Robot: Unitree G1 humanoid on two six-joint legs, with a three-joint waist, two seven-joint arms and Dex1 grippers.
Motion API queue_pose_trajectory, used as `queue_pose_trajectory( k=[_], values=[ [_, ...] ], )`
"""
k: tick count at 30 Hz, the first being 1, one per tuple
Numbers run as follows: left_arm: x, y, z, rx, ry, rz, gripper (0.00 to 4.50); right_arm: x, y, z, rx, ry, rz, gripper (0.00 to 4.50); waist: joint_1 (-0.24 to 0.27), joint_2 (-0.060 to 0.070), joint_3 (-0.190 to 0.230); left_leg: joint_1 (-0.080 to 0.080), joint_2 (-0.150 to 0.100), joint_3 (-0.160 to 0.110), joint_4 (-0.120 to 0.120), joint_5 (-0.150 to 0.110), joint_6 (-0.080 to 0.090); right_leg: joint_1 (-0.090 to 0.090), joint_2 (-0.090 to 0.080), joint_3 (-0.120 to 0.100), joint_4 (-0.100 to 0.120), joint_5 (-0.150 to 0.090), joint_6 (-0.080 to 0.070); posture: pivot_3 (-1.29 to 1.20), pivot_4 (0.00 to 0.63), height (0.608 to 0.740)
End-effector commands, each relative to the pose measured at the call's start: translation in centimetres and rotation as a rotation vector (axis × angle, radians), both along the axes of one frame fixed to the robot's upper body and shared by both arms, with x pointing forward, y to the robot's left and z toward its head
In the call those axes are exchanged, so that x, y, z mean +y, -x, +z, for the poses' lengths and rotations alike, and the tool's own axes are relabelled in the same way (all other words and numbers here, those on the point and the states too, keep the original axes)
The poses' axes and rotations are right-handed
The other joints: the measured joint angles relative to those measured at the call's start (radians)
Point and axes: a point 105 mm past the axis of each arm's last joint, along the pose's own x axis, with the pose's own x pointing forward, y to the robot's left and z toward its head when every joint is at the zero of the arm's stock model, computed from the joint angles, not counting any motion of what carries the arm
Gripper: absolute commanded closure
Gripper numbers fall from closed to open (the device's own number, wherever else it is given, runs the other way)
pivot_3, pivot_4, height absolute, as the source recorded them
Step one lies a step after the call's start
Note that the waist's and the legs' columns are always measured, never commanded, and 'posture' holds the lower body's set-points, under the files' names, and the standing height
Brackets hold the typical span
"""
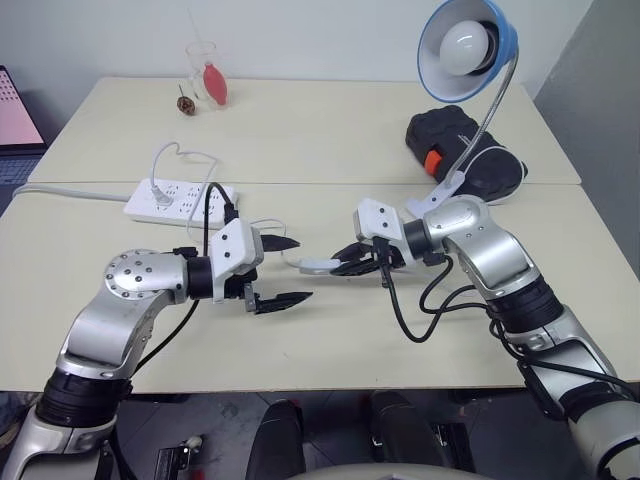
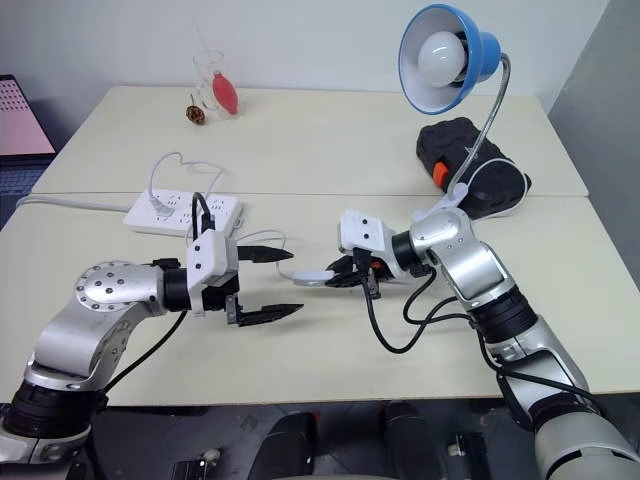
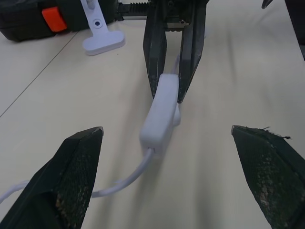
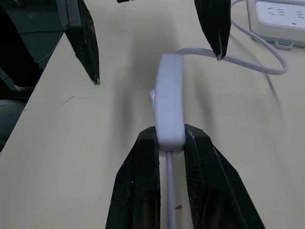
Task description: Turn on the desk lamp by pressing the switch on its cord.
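Between the two hands, just above the front desk [image 1: 300,350], is where it all comes down to: the right hand [image 1: 352,262] has its two black fingers pinched tight on one end of the switch [image 1: 318,265], holding it up off the surface with the free end sticking out toward the left hand [image 1: 279,272]. So the switch's long axis runs pretty much along the line between the two hands, and from the left wrist view it points almost straight back at that hand, sitting centred in the gap between its fingers. The left hand is spread wide and has nothing in it, fingertips close to the switch's free end but not touching. The cord [image 4: 248,59] trails off that end in a loop toward the power strip [image 1: 178,200]. The desk lamp [image 1: 468,45] is up at the back right, and its bulb looks unlit to me. My guess is the left hand is the one that does the pressing, since it's lined up and the right one's busy holding. It'd need to close in on the button face, which I can't really make out.
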Motion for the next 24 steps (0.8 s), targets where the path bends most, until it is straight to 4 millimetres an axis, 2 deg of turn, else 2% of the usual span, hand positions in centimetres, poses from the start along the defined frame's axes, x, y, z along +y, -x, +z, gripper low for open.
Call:
queue_pose_trajectory(
  k=[1, 7, 10, 24],
  values=[
    [-0.4, -0.3, 0.5, -0.032, 0.001, -0.005, 0.0, 0.4, 0.5, 1.0, -0.03, -0.026, 0.027, 4.16, 0.0, 0.0, 0.0, 0.0, 0.0, 0.0, 0.0, 0.0, 0.0, 0.0, 0.0, 0.0, 0.0, 0.0, 0.0, 0.0, 0.15, 0.74],
    [-0.8, -0.7, 0.5, -0.033, 0.014, -0.006, 0.0, 0.6, 0.6, 1.0, -0.034, -0.024, 0.035, 4.16, 0.0, 0.0, 0.0, 0.0, 0.0, 0.0, 0.0, 0.0, 0.0, 0.0, 0.0, 0.0, 0.0, 0.0, 0.0, 0.0, 0.15, 0.74],
    [-1.0, -0.9, 0.5, -0.036, 0.02, -0.007, 0.51, 0.6, 0.6, 1.0, -0.036, -0.022, 0.04, 4.16, 0.0, 0.0, 0.0, 0.0, 0.0, 0.0, 0.0, 0.0, 0.0, 0.0, 0.0, 0.0, 0.0, 0.0, 0.0, 0.0, 0.15, 0.74],
    [-0.7, -1.4, -0.4, -0.071, -0.043, -0.024, 3.51, 0.8, 1.0, 1.4, -0.035, -0.031, 0.062, 4.16, 0.0, 0.0, 0.0, 0.0, 0.0, 0.0, 0.0, 0.0, 0.0, 0.0, 0.0, 0.0, 0.0, 0.0, 0.0, 0.0, 0.15, 0.74]
  ],
)
